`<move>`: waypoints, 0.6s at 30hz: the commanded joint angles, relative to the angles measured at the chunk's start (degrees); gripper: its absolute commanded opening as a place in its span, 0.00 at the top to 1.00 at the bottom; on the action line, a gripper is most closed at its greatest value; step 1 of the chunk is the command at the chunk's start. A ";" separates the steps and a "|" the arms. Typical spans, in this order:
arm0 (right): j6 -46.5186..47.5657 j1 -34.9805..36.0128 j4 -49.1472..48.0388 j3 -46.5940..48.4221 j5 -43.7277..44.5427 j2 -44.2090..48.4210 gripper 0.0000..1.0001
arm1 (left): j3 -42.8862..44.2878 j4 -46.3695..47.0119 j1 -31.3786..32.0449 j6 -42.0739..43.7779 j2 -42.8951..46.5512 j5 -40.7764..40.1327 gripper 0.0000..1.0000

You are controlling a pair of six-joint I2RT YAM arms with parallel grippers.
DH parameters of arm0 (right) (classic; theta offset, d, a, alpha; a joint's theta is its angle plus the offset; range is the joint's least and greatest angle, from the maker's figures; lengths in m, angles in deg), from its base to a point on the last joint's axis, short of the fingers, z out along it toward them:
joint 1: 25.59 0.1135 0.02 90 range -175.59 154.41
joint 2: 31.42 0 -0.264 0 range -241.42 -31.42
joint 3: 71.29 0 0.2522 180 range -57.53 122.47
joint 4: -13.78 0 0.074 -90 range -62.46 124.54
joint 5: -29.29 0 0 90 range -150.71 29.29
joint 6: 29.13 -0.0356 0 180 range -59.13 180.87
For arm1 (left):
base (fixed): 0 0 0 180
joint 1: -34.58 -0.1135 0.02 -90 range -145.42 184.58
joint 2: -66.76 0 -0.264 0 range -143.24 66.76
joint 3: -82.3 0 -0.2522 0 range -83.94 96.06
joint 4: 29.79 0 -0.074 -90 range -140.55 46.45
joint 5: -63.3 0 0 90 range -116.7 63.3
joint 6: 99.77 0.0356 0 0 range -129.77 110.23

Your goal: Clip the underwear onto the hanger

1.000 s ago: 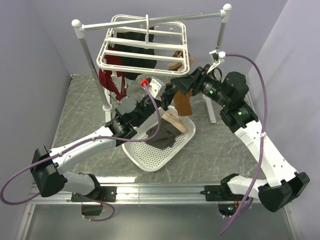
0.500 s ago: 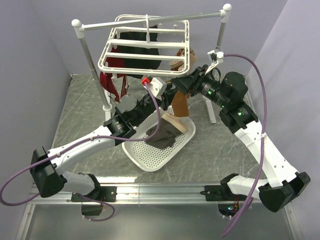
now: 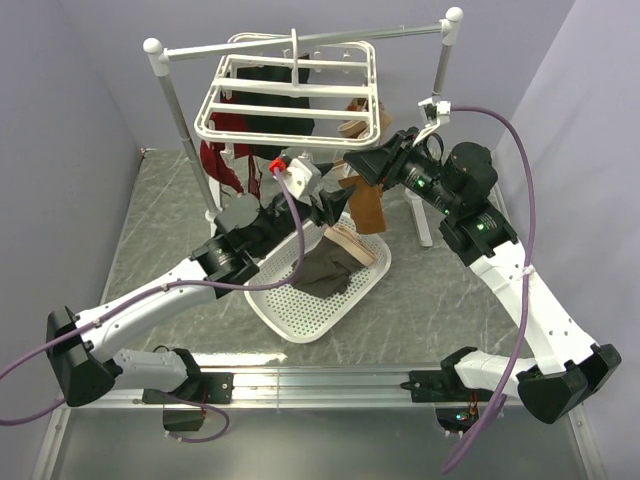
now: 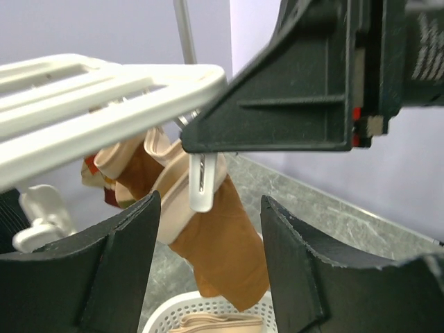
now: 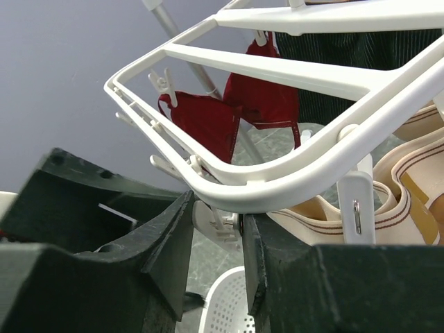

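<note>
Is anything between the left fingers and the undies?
Nothing visible does. The underwear lies uncovered in the basket, well below the left gripper; the orange-brown garment hangs beside it.

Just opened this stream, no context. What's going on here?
Two arms are working on clipping the underwear to the hanger, and that is not done yet: the underwear lies in the white basket. The right end effector is at the hanger's near corner, straddling a small clip under the rim; whether it is pinched I cannot tell. The left end effector is open and empty, raised beside an orange-brown garment already hanging there.
</note>
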 commanded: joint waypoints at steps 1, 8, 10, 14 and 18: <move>-0.42 0.15 -1.80 1.74 -1.37 0.55 0.99 | -0.17 1.44 0.25 -0.39 2.29 -1.18 0.35; -2.71 0.15 -4.61 1.39 -3.57 0.91 1.00 | 1.59 3.37 0.25 0.05 0.01 -0.56 0.36; -3.59 0.24 -4.79 1.30 -3.93 0.99 1.00 | 2.03 4.08 0.25 0.40 -1.04 -0.65 0.36; -3.86 -0.02 -4.71 0.95 -4.37 1.08 1.00 | 2.99 5.22 0.16 0.40 -1.84 -1.18 0.39; -4.03 0.07 -4.70 0.16 -5.16 1.35 1.00 | 3.43 6.10 0.25 1.02 -2.28 -0.83 0.45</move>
